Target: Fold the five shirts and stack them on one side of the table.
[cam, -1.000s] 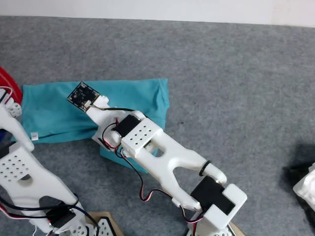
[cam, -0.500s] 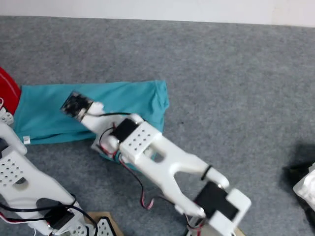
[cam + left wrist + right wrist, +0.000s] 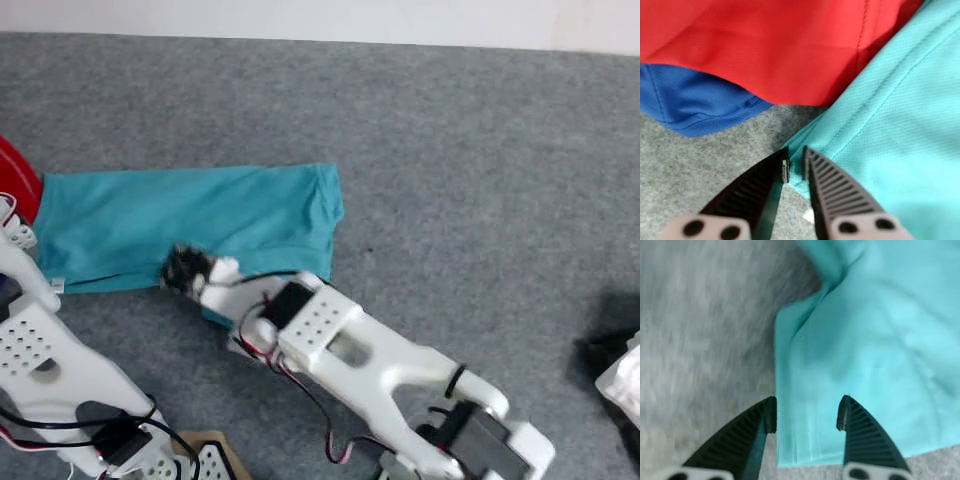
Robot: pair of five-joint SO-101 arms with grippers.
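Your left tool [image 3: 796,162] is letting go of the half-folded teal shirt [image 3: 200,215] at 9 o'clock, right tool [image 3: 806,412] open above it; stacking is left.

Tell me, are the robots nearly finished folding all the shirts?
Not yet. The teal shirt looks folded into a long strip. The left end effector is letting go of its corner, and the right end effector is open over its edge. It needs more folding and stacking. A red shirt lies on a blue shirt nearby.
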